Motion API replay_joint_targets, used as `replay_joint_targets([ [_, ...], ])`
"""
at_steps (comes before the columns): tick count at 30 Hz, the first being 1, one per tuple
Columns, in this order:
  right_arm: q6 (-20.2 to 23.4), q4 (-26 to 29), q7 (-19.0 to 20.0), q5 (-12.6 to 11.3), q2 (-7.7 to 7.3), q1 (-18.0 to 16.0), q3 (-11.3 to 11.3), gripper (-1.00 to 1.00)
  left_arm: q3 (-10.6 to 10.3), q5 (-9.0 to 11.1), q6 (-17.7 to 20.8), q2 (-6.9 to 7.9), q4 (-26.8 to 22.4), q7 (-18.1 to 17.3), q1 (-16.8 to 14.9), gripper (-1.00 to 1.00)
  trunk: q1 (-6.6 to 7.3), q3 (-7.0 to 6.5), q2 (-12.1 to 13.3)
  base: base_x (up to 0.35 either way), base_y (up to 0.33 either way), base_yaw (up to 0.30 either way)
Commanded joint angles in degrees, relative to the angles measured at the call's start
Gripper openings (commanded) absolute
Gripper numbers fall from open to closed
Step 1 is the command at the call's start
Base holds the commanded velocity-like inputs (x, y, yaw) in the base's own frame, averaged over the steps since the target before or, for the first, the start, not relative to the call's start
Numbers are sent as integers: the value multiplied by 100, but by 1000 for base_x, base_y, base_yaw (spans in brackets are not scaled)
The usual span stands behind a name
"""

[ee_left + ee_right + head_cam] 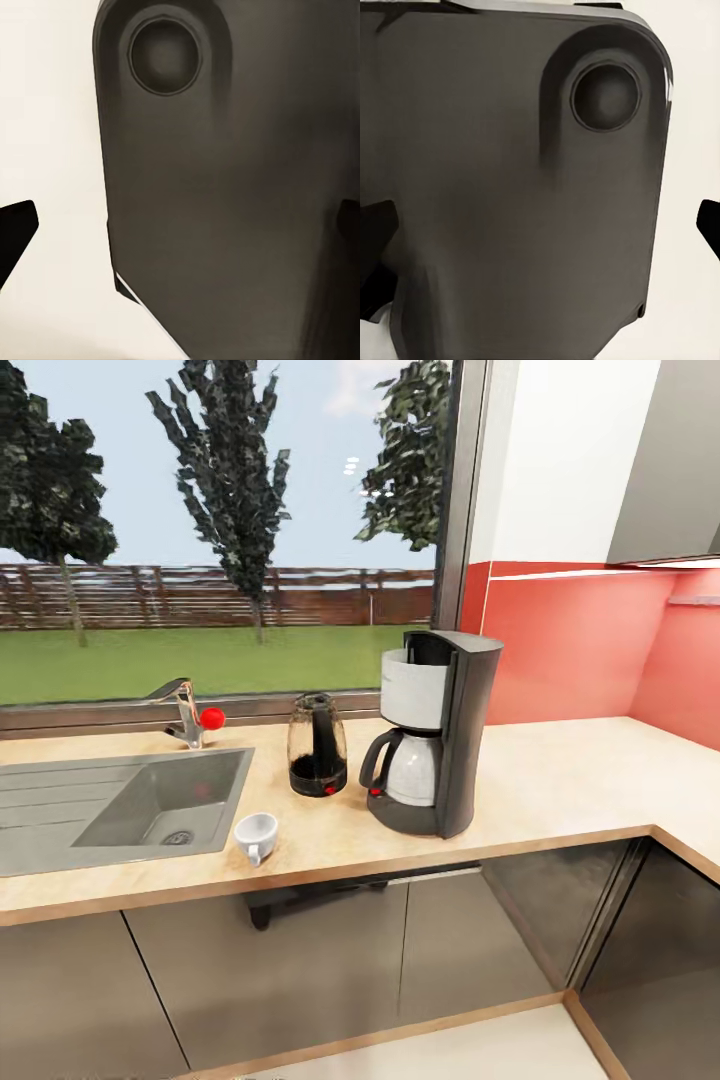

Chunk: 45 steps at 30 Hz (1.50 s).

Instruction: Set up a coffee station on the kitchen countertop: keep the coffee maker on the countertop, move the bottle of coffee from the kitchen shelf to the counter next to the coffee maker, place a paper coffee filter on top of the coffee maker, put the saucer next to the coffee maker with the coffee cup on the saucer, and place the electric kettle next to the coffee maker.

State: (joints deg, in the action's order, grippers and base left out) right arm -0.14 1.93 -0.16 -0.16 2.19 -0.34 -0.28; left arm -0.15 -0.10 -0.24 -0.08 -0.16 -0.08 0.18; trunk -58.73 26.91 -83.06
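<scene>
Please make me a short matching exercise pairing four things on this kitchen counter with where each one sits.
Things:
1. coffee maker
2. cup
3. kettle
4. tap

Places:
A. behind the sink, by the window
B. near the counter's front edge, beside the sink
C. furthest toward the red wall
D. between the tap and the coffee maker

Pairs: 1-C, 2-B, 3-D, 4-A

bright daylight, wrist views perhaps blurred
</scene>
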Motion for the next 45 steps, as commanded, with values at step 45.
replay_joint_targets([
  [45,-8,159,-9,16,-35,-1,37,100,24,36,25,-1,-11,-8,-18,100,330,-108,599,0,0,254],
])
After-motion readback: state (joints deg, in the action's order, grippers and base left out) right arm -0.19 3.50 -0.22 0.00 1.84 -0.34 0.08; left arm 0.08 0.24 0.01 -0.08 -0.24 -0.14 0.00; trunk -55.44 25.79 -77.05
